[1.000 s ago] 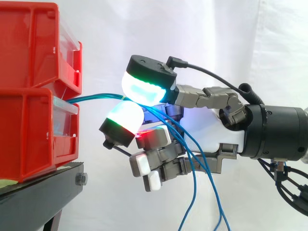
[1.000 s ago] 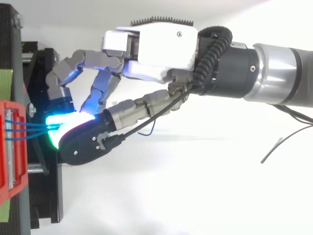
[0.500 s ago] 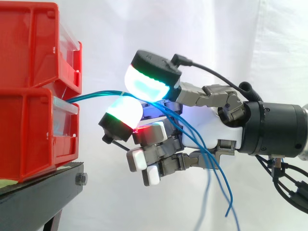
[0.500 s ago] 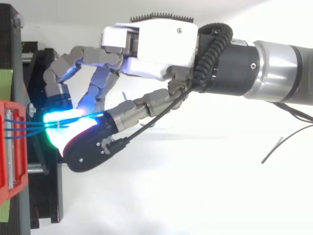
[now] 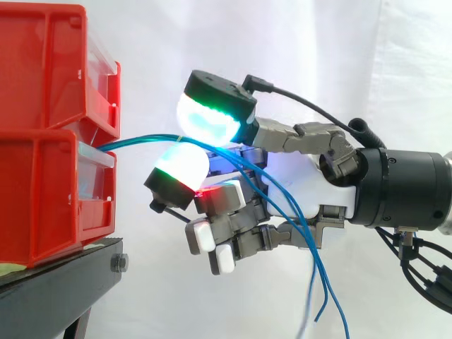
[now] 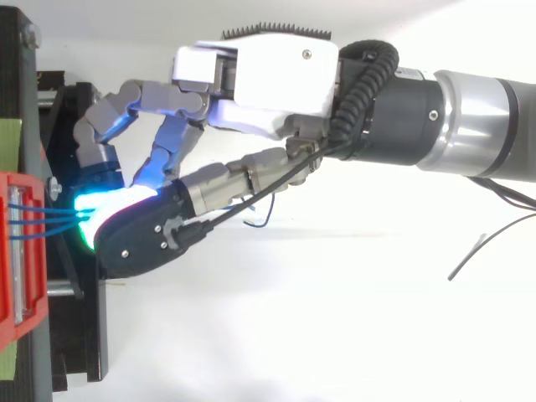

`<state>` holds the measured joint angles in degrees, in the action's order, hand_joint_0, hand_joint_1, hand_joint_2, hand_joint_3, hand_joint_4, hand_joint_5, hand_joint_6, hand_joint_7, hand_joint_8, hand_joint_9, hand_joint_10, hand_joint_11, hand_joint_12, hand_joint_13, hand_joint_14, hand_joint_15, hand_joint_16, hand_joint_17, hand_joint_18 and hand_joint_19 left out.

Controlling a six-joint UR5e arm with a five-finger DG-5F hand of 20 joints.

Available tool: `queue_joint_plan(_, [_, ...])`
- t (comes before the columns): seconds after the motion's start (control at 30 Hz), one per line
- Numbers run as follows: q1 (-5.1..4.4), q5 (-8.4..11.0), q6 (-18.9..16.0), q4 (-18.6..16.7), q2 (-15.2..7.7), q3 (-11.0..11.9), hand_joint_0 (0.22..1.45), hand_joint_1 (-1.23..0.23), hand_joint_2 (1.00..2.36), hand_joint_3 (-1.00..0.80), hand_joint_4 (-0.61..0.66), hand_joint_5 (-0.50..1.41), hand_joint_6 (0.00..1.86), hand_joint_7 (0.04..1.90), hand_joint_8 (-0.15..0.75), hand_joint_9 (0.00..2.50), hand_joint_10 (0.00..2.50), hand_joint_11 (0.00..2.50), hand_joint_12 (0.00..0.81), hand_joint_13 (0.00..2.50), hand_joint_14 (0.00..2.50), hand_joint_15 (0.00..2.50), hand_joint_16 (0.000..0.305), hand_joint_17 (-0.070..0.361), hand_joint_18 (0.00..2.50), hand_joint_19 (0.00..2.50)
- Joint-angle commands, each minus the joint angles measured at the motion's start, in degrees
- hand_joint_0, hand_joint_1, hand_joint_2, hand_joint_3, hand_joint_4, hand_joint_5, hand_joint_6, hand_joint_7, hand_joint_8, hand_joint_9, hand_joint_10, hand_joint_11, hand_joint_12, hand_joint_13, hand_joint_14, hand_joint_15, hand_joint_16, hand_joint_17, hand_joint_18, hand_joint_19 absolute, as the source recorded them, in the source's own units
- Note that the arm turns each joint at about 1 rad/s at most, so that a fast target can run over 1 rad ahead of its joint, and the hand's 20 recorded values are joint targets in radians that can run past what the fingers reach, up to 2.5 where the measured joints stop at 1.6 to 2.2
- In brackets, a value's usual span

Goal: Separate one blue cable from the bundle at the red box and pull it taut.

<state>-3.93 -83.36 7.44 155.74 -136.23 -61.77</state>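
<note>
The robot hand is closed in a pinch, two glowing pads clamped on the thin blue cables just right of the stacked red plastic bins. Whether one alone is caught cannot be told. The cables are run level from the bins to the pinch, then hang slack. Compared with half a second ago, the upper pad is shifted slightly toward the bins.
</note>
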Motion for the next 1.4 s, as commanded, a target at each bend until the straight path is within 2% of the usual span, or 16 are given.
queue_joint_plan(0.0, [-0.02,0.04,0.03,0.01,0.0,-0.02,0.6,-0.75,1.02,-0.17,0.15,-0.17,0.87,1.18,0.316,1.06,0.02,1.15,0.401,0.99,0.03,0.7,0.056,0.126,0.9,0.81])
queue_joint_plan(0.13, [0.07,0.04,0.03,0.01,0.0,-0.02,0.62,-0.82,1.02,-0.14,0.08,-0.18,0.89,1.17,0.302,1.01,0.02,1.16,0.397,0.95,0.02,0.7,0.054,0.122,0.87,0.81])
queue_joint_plan(0.27, [-0.02,0.04,0.12,0.09,0.0,-0.02,0.7,-0.89,1.02,-0.25,0.04,-0.2,0.91,1.16,0.291,0.96,0.02,1.15,0.387,0.91,0.03,0.68,0.053,0.119,0.85,0.78])
queue_joint_plan(0.4, [-0.11,0.04,0.12,0.09,0.0,-0.02,0.78,-0.9,1.0,-0.48,0.08,-0.2,0.92,1.15,0.285,0.96,0.02,1.15,0.375,0.9,0.03,0.68,0.052,0.117,0.85,0.77])
queue_joint_plan(0.5, [-0.11,0.13,0.21,0.09,0.0,-0.02,0.74,-0.88,1.0,-0.5,0.12,-0.2,0.91,1.13,0.289,0.98,0.03,1.16,0.37,0.92,0.03,0.68,0.052,0.117,0.86,0.76])
queue_joint_plan(0.57, [-0.2,0.13,0.21,0.09,0.0,-0.02,0.64,-0.84,1.0,-0.5,0.15,-0.18,0.91,1.14,0.292,1.04,0.03,1.18,0.379,0.95,0.03,0.69,0.052,0.116,0.88,0.78])
queue_joint_plan(0.7, [-0.29,0.13,0.3,0.53,0.0,0.07,0.56,-0.73,1.0,-0.5,0.16,-0.17,0.9,1.14,0.309,1.11,0.02,1.19,0.388,0.99,0.03,0.7,0.054,0.122,0.92,0.8])
queue_joint_plan(0.77, [-0.29,0.13,0.3,0.62,0.0,-0.02,0.52,-0.6,1.0,-0.5,0.16,-0.17,0.9,1.12,0.317,1.13,0.02,1.18,0.399,1.0,0.03,0.7,0.056,0.127,0.95,0.81])
queue_joint_plan(0.87, [-0.29,0.13,0.3,0.62,0.0,-0.02,0.53,-0.42,1.0,-0.5,0.15,-0.16,0.89,1.13,0.318,1.15,0.02,1.19,0.396,1.01,0.02,0.7,0.056,0.125,0.94,0.84])
queue_joint_plan(0.93, [-0.29,0.13,0.3,0.62,0.0,-0.02,0.6,-0.38,1.0,-0.5,0.14,-0.16,0.88,1.16,0.305,1.16,0.03,1.2,0.383,1.01,0.03,0.7,0.052,0.118,0.92,0.87])
queue_joint_plan(1.0, [-0.29,0.13,0.3,0.62,0.0,-0.02,0.63,-0.46,1.0,-0.48,0.13,-0.16,0.88,1.16,0.306,1.16,0.03,1.2,0.387,1.02,0.03,0.71,0.052,0.118,0.93,0.87])
queue_joint_plan(1.1, [-0.29,0.13,0.3,0.62,0.0,-0.02,0.6,-0.59,1.02,-0.29,0.15,-0.16,0.88,1.19,0.305,1.13,0.03,1.21,0.394,1.02,0.03,0.72,0.053,0.12,0.93,0.87])
queue_joint_plan(1.17, [-0.29,0.13,0.3,0.62,0.0,-0.02,0.61,-0.74,1.02,-0.19,0.15,-0.17,0.89,1.19,0.311,1.11,0.03,1.19,0.397,1.01,0.03,0.72,0.056,0.125,0.94,0.86])
queue_joint_plan(1.3, [-0.29,0.13,0.3,0.71,0.0,-0.02,0.64,-0.84,1.02,-0.18,0.07,-0.18,0.9,1.2,0.297,1.06,0.02,1.2,0.389,0.97,0.03,0.72,0.054,0.122,0.91,0.85])
queue_joint_plan(1.37, [-0.29,0.13,0.3,0.71,0.0,-0.02,0.71,-0.88,1.02,-0.26,0.04,-0.19,0.91,1.23,0.291,1.05,0.03,1.2,0.382,0.97,0.03,0.71,0.053,0.12,0.91,0.81])
